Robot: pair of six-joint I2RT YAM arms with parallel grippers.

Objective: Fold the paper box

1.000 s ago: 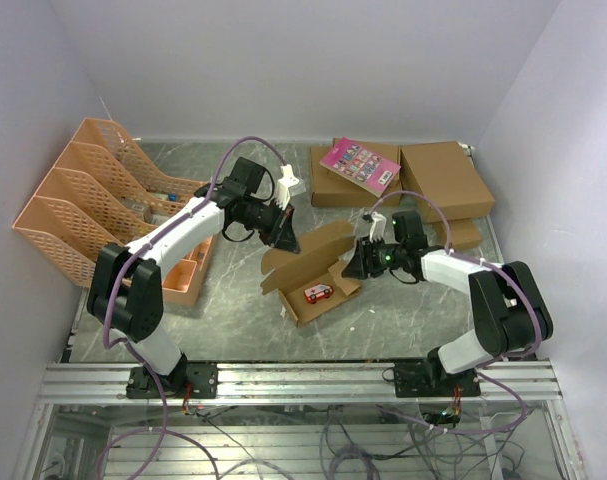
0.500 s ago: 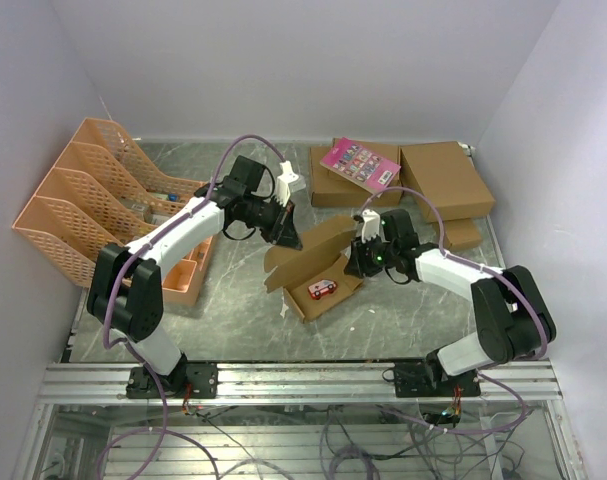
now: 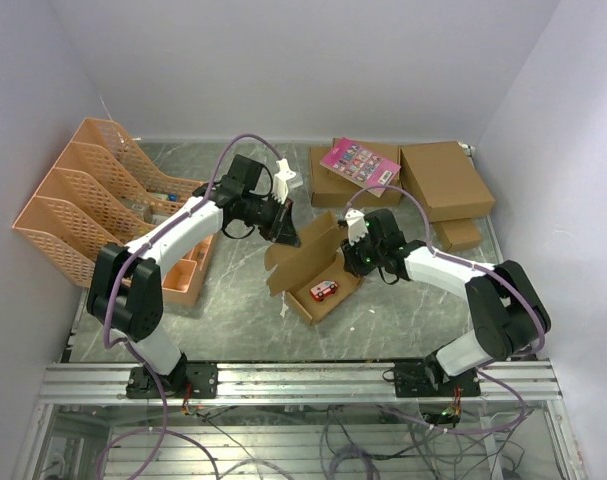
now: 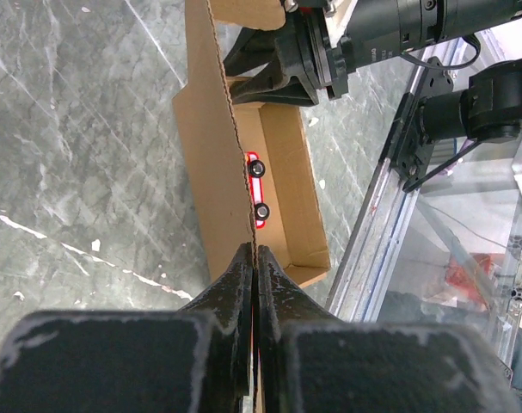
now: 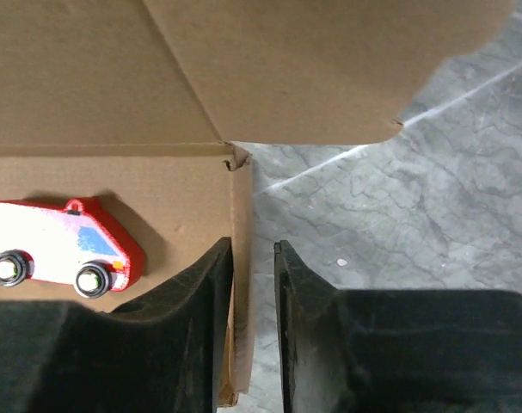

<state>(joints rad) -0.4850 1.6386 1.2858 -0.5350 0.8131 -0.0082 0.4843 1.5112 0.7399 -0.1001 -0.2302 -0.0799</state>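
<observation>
The paper box (image 3: pixel 305 262) lies half-formed at mid table, its tray open upward with a red and white toy van (image 3: pixel 323 290) inside. My left gripper (image 3: pixel 286 236) is shut on the edge of the box's raised left flap (image 4: pixel 216 129), and its fingertips (image 4: pixel 241 262) pinch the cardboard. My right gripper (image 3: pixel 359 262) straddles the tray's right side wall (image 5: pixel 242 225). One finger is inside against the wall. The other finger (image 5: pixel 288 284) is outside, with a narrow gap to the cardboard. The van (image 5: pixel 58 245) lies just left of that gripper (image 5: pixel 253 248).
Orange mesh file racks (image 3: pixel 93 205) stand at the left. At the back right are larger brown boxes (image 3: pixel 445 180), one under a pink booklet (image 3: pixel 360 165), and a small brown box (image 3: pixel 458 235). An aluminium rail (image 3: pixel 303 380) runs along the near edge.
My right gripper has turned at the tray's right wall and its jaws have narrowed. The box has shifted slightly. My left gripper has kept its grip on the flap.
</observation>
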